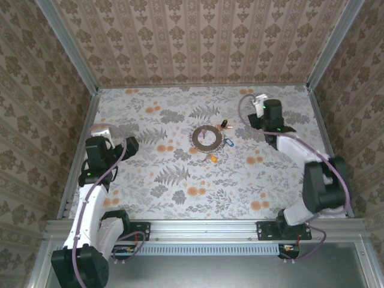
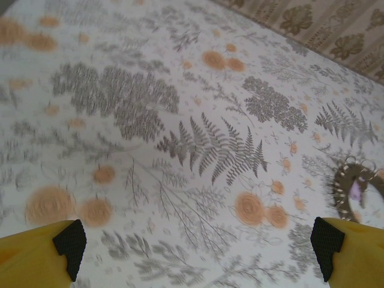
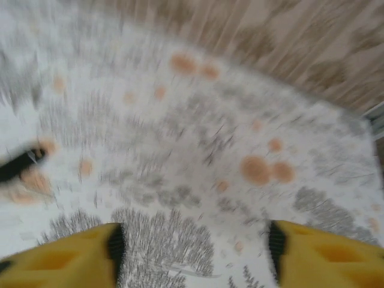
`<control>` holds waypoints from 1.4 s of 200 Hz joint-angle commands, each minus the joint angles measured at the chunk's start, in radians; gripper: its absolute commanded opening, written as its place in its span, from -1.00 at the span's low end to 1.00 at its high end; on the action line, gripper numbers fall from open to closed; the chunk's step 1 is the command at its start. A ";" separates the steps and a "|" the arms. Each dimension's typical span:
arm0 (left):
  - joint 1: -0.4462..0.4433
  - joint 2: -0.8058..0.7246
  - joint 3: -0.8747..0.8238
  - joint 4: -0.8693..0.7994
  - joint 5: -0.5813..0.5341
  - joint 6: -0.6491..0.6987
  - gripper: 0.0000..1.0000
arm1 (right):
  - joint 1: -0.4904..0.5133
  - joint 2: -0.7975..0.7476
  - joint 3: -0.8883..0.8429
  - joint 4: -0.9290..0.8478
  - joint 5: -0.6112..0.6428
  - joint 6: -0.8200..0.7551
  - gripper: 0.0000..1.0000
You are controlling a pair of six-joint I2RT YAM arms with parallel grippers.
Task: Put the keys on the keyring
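Note:
The keyring (image 1: 206, 137), a flat grey-brown toothed hoop, lies at the table's middle with a blue clip (image 1: 227, 143) on its right side and a yellow tag (image 1: 212, 158) on its near side. The small black-headed key (image 1: 225, 125) lies on the table just off the ring's upper right rim. My right gripper (image 1: 255, 103) hovers right of the key; the right wrist view is motion-blurred, with the gripper (image 3: 195, 246) open and empty and a dark streak (image 3: 18, 165) at the left edge, probably the key. My left gripper (image 1: 127, 146) is far left of the ring. It is open (image 2: 198, 246), with the ring (image 2: 360, 195) at the right edge.
Patterned walls with metal corner posts (image 1: 318, 54) close the table on three sides. The floral cloth (image 1: 180, 180) covers the whole surface. Both arm bases stand on the rail (image 1: 204, 231) at the near edge.

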 commanded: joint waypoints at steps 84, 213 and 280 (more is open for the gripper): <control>-0.151 0.046 -0.352 0.604 -0.105 0.513 1.00 | 0.087 -0.453 -0.599 0.473 0.107 0.213 0.99; -0.135 0.576 -0.182 0.977 -0.148 0.502 1.00 | -0.057 -0.318 -0.506 0.452 0.094 0.238 0.99; -0.013 0.726 -0.176 1.117 -0.037 0.404 1.00 | -0.069 -0.040 -0.576 0.765 0.017 0.281 0.99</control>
